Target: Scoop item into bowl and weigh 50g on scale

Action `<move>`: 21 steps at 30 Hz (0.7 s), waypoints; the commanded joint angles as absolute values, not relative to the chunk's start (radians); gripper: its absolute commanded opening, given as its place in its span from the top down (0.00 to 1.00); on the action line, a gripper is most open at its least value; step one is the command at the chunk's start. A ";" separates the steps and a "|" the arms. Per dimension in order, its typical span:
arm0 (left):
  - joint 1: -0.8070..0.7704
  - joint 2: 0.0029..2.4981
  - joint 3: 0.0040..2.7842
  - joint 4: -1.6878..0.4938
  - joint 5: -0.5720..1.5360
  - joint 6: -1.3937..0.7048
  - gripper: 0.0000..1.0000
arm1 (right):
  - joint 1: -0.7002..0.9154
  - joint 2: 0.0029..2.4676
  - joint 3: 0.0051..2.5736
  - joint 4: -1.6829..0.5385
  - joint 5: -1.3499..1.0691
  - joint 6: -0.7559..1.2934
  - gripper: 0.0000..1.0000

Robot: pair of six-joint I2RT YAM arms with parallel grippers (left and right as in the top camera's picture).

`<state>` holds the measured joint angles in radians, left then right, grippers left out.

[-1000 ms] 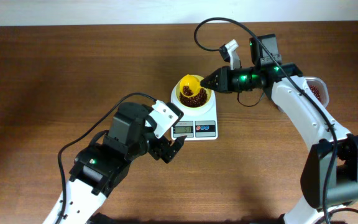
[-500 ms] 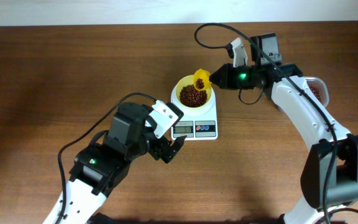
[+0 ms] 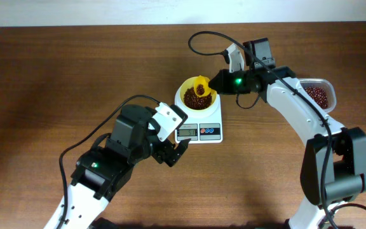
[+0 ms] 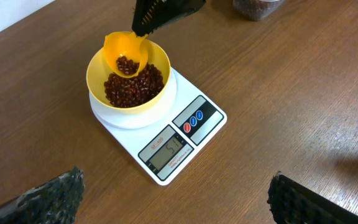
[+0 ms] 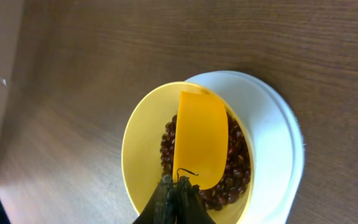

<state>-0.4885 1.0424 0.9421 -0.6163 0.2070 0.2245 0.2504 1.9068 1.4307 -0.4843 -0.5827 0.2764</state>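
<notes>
Pinches the handle of the bright yellow plastic scoop in the right gripper, jaws closed tight on it with no gap showing. Holds the scoop tilted, mouth sideways, just above the small round pale-yellow bowl and inside its rim, with a few of the small dark red-brown beans lying in the scoop's cup: probably for trickling them out a little at a time rather than dumping the lot.

Rests the bowl squarely on the round platform of the small white square digital scale, so as to weigh each addition directly. Has most of the beans heaped in the bottom of the bowl, roughly half filling it. Shows lit digits on the grey display at the front strip, too small to read with certainty.

Parks the left gripper near the front of the scale, jaws spread wide and gripping nothing, touching neither scale nor bowl; seemingly placed there to give its wrist camera a clear look at the display without adding weight.

Leaves the clear rounded-rectangular plastic tub of spare beans well apart to the right on the brown wooden table, within reach of the right arm for a top-up.
</notes>
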 commanded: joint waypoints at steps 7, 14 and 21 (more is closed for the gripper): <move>-0.483 1.033 0.934 -0.615 0.221 0.229 0.01 | 0.256 1.920 1.449 -0.479 -0.485 0.213 0.96; -0.483 1.033 0.934 -0.615 0.221 0.229 0.01 | 0.303 1.920 1.449 -0.479 -0.485 0.160 0.96; -0.483 1.033 0.934 -0.615 0.221 0.229 0.01 | 0.343 1.921 1.449 -0.479 -0.458 0.146 0.96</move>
